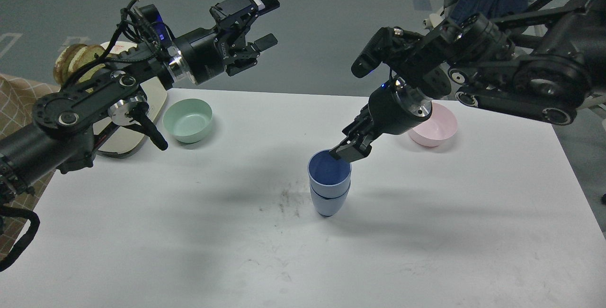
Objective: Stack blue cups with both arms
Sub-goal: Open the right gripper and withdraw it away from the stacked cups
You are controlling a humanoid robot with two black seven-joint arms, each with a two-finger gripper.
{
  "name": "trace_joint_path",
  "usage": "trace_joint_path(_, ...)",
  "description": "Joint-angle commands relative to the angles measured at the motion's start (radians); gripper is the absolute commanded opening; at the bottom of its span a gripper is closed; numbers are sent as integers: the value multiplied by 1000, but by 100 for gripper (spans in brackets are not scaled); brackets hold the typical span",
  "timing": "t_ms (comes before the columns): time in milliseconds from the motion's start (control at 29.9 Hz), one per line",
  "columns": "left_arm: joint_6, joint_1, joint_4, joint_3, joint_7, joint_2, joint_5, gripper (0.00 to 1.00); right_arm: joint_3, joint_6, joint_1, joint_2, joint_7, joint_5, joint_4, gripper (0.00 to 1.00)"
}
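The right gripper (347, 151) reaches down to the rim of the upper blue cup (329, 171), its fingers too dark to tell whether they pinch it. That cup sits nested in the lower blue cup (327, 204), standing mid-counter (189, 242). The left gripper (265, 22) hovers spread wide and empty, well apart above the green bowl (188, 119).

Periwinkle-blue cups (329, 187), pale green bowl (188, 120), pink bowl (438, 130), white table (426, 251)
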Motion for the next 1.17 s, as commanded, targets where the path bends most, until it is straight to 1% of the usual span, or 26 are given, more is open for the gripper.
trace_joint_path(0,0,-1,0,0,2,0,0,96,53,0,27,-70,0,80,-29,99)
trace_joint_path(33,0,-1,0,0,2,-2,0,96,82,0,27,-105,0,106,-44,99)
trace_joint_path(67,0,-1,0,0,2,-2,0,96,82,0,27,-106,0,106,-44,99)
trace_joint_path(134,5,0,3,2,3,-2,0,96,145,0,18,-187,0,189,-86,99)
trace_joint_path(234,44,0,12,0,3,-6,0,97,203,0,-39,-270,0,330,-136,100)
trace_joint_path(267,44,0,12,0,3,-6,0,97,203,0,-39,-270,0,330,-136,100)
trace_joint_path(301,60,0,15,0,2,-11,-9,97,235,0,-89,-306,0,400,-158,100)
trace_joint_path(334,66,0,15,0,2,-11,-12,97,258,0,-114,-319,0,437,-170,100)
trace_joint_path(401,77,2,31,-3,-3,-12,-18,97,362,-80,-244,-331,0,576,-234,100)
trace_joint_path(501,75,20,52,-32,-3,-26,-47,97,500,-113,-384,-328,0,694,-297,100)
trace_joint_path(568,64,41,80,-67,-3,-51,-83,97,626,-116,-488,-313,0,753,-343,100)
trace_joint_path(601,64,51,102,-87,-3,-64,-108,97,705,-117,-560,-287,0,782,-372,100)
trace_joint_path(635,61,54,115,-95,-3,-72,-121,97,747,-119,-593,-269,0,795,-388,100)
trace_joint_path(668,55,60,138,-106,-3,-84,-147,97,827,-119,-654,-226,0,815,-427,100)
trace_joint_path(735,45,69,162,-112,-3,-100,-168,97,905,-119,-706,-183,0,823,-469,100)
trace_joint_path(802,19,86,214,-133,-5,-135,-211,97,1035,-117,-781,-112,0,824,-541,100)
trace_joint_path(868,0,103,250,-165,-5,-161,-230,97,1094,-117,-827,-68,0,824,-573,100)
trace_joint_path(969,-17,123,297,-196,-5,-187,-230,97,1131,-117,-870,-19,0,824,-586,100)
trace_joint_path(1069,-33,141,359,-198,-6,-204,-230,98,1150,-119,-901,12,0,824,-594,100)
trace_joint_path(1136,-33,150,379,-199,-6,-212,-230,98,1174,-119,-912,24,0,824,-610,100)
